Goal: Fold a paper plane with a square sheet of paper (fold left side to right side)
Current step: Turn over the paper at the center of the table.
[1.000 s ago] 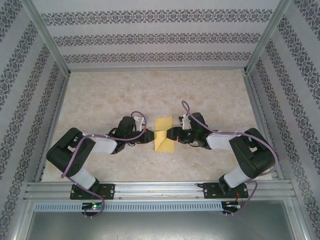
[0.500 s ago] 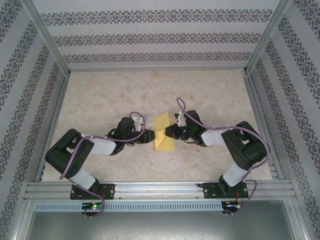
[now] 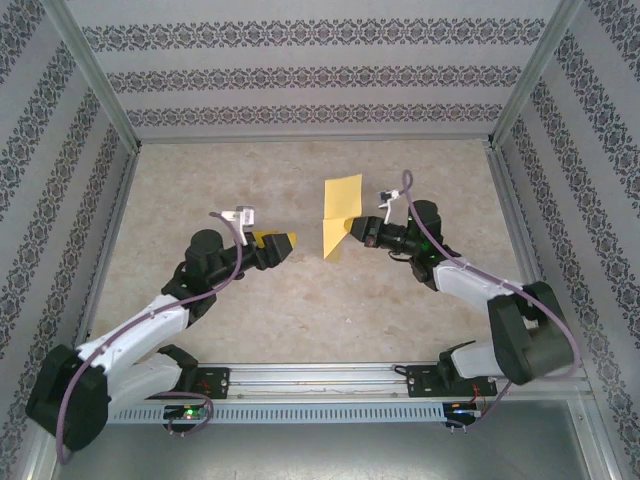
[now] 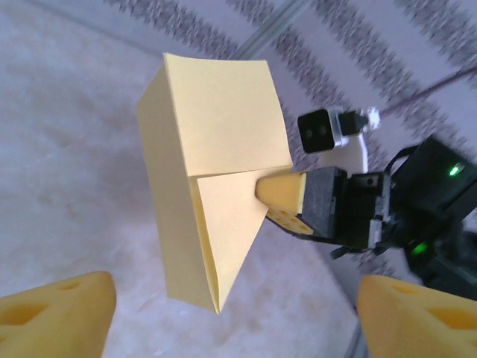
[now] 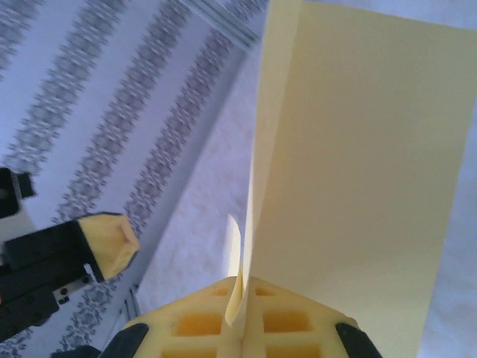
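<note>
1. The square sheet of paper (image 3: pixel 340 212), plain yellow and already partly folded, hangs in the right gripper (image 3: pixel 351 228) over the middle of the table (image 3: pixel 230 180), slightly toward the right arm's side
2. The right gripper is clamped tight on it: in the right wrist view its two yellow pads (image 5: pixel 287 324) meet at the bottom of the picture with the paper's edge pinched between them, and the sheet rises away from them as a broad flat panel
3. In the left wrist view the paper shows a squarish upper panel and below it a triangular flap running down to a point, with one long crease along its left side; the right gripper takes hold at the right edge, where panel and flap meet
4. The sheet stands on edge rather than lying flat; whether its lowest tip touches the table I cannot tell
5. The left gripper (image 3: pixel 281 242) is spread wide and holds nothing; its yellow fingertips (image 4: pixel 56 309) sit far apart in the lower corners of the left wrist view
6. It points at the paper from the left, near it but apart, with bare table between them
</note>
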`<state>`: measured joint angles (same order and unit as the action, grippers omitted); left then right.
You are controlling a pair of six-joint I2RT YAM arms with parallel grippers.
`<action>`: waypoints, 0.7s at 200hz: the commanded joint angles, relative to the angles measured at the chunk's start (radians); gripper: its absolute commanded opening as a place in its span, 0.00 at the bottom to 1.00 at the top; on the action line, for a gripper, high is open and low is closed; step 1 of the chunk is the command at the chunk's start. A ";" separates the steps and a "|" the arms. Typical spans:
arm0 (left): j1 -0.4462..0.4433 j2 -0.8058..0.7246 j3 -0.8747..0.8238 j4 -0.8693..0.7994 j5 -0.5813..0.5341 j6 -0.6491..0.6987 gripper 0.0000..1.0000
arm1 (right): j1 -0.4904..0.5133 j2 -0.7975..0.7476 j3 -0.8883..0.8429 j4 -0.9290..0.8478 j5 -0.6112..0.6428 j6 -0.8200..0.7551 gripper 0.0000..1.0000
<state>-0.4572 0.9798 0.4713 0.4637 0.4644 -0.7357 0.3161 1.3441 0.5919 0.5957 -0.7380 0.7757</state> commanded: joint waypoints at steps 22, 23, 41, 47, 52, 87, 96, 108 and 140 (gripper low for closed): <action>0.016 -0.033 0.060 0.128 0.121 -0.131 0.89 | -0.012 -0.095 0.034 0.276 -0.056 0.115 0.00; 0.016 -0.031 0.061 0.134 0.124 -0.136 0.89 | -0.012 -0.095 0.035 0.280 -0.056 0.119 0.00; 0.014 0.022 0.076 0.240 0.170 -0.208 0.89 | -0.001 -0.088 0.047 0.372 -0.052 0.185 0.00; 0.013 0.043 0.080 0.273 0.181 -0.226 0.89 | 0.007 -0.085 0.052 0.396 -0.051 0.203 0.00; 0.013 0.060 0.084 0.294 0.187 -0.237 0.89 | 0.014 -0.082 0.056 0.409 -0.049 0.213 0.00; -0.012 0.171 0.113 0.404 0.221 -0.290 0.88 | 0.074 -0.056 0.082 0.447 -0.025 0.226 0.00; -0.020 0.197 0.121 0.424 0.225 -0.304 0.87 | 0.084 -0.048 0.086 0.457 -0.016 0.228 0.00; -0.030 0.228 0.132 0.457 0.232 -0.320 0.85 | 0.097 -0.036 0.091 0.467 -0.009 0.230 0.00; -0.041 0.298 0.147 0.548 0.242 -0.367 0.76 | 0.112 -0.003 0.101 0.490 0.000 0.242 0.00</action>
<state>-0.4847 1.2499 0.5808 0.8429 0.6708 -1.0420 0.4175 1.3178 0.6613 1.0023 -0.7570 1.0004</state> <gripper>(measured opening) 0.792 0.046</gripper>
